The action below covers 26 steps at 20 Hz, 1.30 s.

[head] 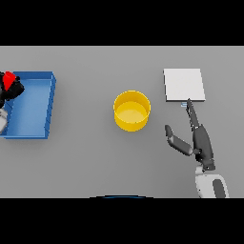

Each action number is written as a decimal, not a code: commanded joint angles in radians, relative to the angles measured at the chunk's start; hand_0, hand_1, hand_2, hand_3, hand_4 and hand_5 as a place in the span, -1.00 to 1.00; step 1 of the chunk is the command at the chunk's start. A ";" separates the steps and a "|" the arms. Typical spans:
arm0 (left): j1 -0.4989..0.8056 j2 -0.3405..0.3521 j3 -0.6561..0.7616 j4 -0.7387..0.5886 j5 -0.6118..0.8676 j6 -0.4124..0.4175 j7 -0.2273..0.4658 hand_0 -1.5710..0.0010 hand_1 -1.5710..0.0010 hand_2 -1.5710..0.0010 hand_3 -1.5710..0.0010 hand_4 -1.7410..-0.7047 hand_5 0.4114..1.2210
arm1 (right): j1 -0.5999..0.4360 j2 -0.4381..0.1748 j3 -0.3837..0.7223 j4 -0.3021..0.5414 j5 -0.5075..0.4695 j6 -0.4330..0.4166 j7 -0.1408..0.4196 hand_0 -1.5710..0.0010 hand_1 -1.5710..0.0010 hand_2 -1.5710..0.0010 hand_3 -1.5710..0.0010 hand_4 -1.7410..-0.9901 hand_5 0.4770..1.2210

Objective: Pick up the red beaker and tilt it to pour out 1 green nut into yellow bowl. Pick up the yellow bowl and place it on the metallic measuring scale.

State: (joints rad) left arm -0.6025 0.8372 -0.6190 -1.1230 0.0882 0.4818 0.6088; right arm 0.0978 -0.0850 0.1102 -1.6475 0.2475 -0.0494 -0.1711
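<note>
The yellow bowl (131,110) stands upright in the middle of the table; I cannot make out a nut inside it. The metallic measuring scale (184,85) is a pale square plate at the back right. At the far left edge my left hand (12,89) is curled round the red beaker (8,79), of which only a red corner shows, over the left end of the blue tray. My right hand (199,138) lies open right of the bowl, fingers straight and reaching to the scale's front edge, thumb spread toward the bowl.
A blue rectangular tray (40,102) sits at the left of the grey table, its far end under my left hand. Bare table lies between tray, bowl and scale.
</note>
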 commanded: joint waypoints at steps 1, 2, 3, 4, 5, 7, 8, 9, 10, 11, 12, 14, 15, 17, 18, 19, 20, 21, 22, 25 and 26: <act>0.008 0.013 -0.006 -0.029 0.012 -0.041 -0.005 -0.99 -0.84 -0.82 -0.73 -0.29 0.04 | -0.013 0.004 0.000 0.001 -0.008 0.005 0.019 1.00 1.00 1.00 1.00 0.46 -0.50; 0.021 0.037 -0.004 -0.059 0.046 -0.090 -0.003 -0.86 -0.50 -0.51 -0.44 -0.01 -0.03 | -0.015 0.004 -0.003 0.001 -0.016 0.009 0.021 1.00 1.00 1.00 1.00 0.47 -0.50; 0.023 0.043 -0.006 -0.065 0.075 -0.140 0.001 -0.48 -0.20 -0.22 -0.15 0.20 -0.09 | -0.010 0.006 0.002 0.000 -0.008 0.004 0.012 1.00 1.00 1.00 1.00 0.48 -0.50; 0.027 0.058 -0.010 -0.075 0.091 -0.166 0.001 -0.19 0.04 0.02 0.08 0.36 -0.14 | -0.009 0.007 0.005 -0.003 -0.005 0.004 0.011 1.00 1.00 1.00 1.00 0.48 -0.50; 0.024 0.075 -0.018 -0.091 0.108 -0.192 0.000 0.05 0.23 0.22 0.26 0.49 -0.19 | -0.007 0.001 0.000 -0.007 -0.003 0.000 0.021 1.00 1.00 1.00 1.00 0.49 -0.49; 0.021 0.081 -0.027 -0.098 0.123 -0.226 -0.003 0.39 0.51 0.50 0.53 0.67 -0.26 | 0.001 0.005 0.009 -0.009 0.008 -0.004 0.022 1.00 1.00 1.00 1.00 0.48 -0.49; 0.016 0.073 -0.028 -0.092 0.131 -0.238 -0.003 0.51 0.61 0.60 0.62 0.72 -0.29 | -0.007 0.003 0.001 -0.006 0.000 -0.002 0.025 1.00 1.00 1.00 1.00 0.48 -0.49; 0.018 0.082 -0.016 -0.091 0.146 -0.247 -0.005 0.61 0.68 0.68 0.70 0.76 -0.32 | 0.000 0.004 0.009 -0.009 0.005 0.001 0.018 1.00 1.00 1.00 1.00 0.47 -0.49; 0.013 0.077 -0.017 -0.092 0.147 -0.250 -0.004 0.69 0.75 0.74 0.76 0.79 -0.33 | 0.007 0.001 0.013 -0.019 0.011 0.002 0.021 1.00 1.00 1.00 1.00 0.47 -0.49; 0.013 0.073 -0.019 -0.087 0.144 -0.252 -0.017 0.75 0.80 0.80 0.81 0.81 -0.34 | 0.021 0.003 0.016 -0.029 0.010 0.005 0.023 1.00 1.00 1.00 1.00 0.47 -0.49; 0.014 0.065 -0.013 -0.085 0.145 -0.237 -0.028 0.80 0.84 0.84 0.85 0.82 -0.34 | 0.016 0.009 0.019 -0.027 0.013 0.002 0.040 1.00 1.00 1.00 1.00 0.47 -0.50; 0.009 0.067 -0.002 -0.087 0.149 -0.228 -0.048 0.87 0.90 0.90 0.90 0.85 -0.35 | 0.007 0.007 0.025 -0.025 0.037 -0.011 0.061 1.00 1.00 1.00 1.00 0.46 -0.51; 0.006 0.069 0.006 -0.079 0.149 -0.222 -0.057 0.90 0.92 0.92 0.92 0.85 -0.35 | 0.004 0.003 0.028 -0.025 0.055 -0.018 0.067 1.00 1.00 1.00 1.00 0.45 -0.51; 0.007 0.063 0.016 -0.077 0.152 -0.208 -0.087 0.93 0.95 0.95 0.95 0.84 -0.36 | 0.000 -0.013 0.036 -0.034 0.075 -0.012 0.082 1.00 1.00 1.00 1.00 0.45 -0.50; 0.003 0.055 0.013 -0.065 0.147 -0.208 -0.098 0.95 0.96 0.96 0.96 0.85 -0.35 | -0.027 -0.021 0.040 -0.023 0.070 0.006 0.077 1.00 1.00 1.00 1.00 0.51 -0.46; 0.004 0.045 0.012 -0.062 0.148 -0.201 -0.101 0.96 0.97 0.97 0.97 0.86 -0.34 | -0.042 -0.029 0.053 -0.019 0.072 0.028 0.062 1.00 1.00 1.00 1.00 0.54 -0.42; 0.004 0.043 0.011 -0.063 0.148 -0.202 -0.102 0.97 0.97 0.97 0.97 0.86 -0.32 | -0.055 -0.059 0.065 -0.023 0.088 0.054 0.046 1.00 1.00 1.00 1.00 0.49 -0.38; 0.008 0.044 0.010 -0.070 0.148 -0.197 -0.097 0.97 0.98 0.98 0.98 0.86 -0.30 | -0.079 -0.086 0.071 -0.021 0.109 0.070 0.055 1.00 1.00 1.00 1.00 0.44 -0.38; 0.006 0.042 0.011 -0.066 0.152 -0.198 -0.092 0.98 0.98 0.98 0.98 0.85 -0.29 | -0.121 -0.108 0.075 -0.002 0.113 0.096 0.070 1.00 1.00 1.00 1.00 0.39 -0.38; 0.007 0.034 0.007 -0.068 0.154 -0.201 -0.103 0.99 0.99 0.99 0.99 0.83 -0.27 | -0.205 -0.170 0.126 0.026 0.193 0.151 0.111 1.00 1.00 1.00 1.00 0.26 -0.42; 0.004 0.033 0.008 -0.061 0.153 -0.201 -0.103 0.99 0.99 0.99 0.99 0.83 -0.26 | -0.230 -0.202 0.144 0.027 0.236 0.164 0.122 1.00 1.00 1.00 1.00 0.23 -0.45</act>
State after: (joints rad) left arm -0.5988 0.8699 -0.6112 -1.1836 0.2409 0.2810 0.5068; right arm -0.1326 -0.2880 0.2531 -1.6208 0.4833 0.1136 -0.0500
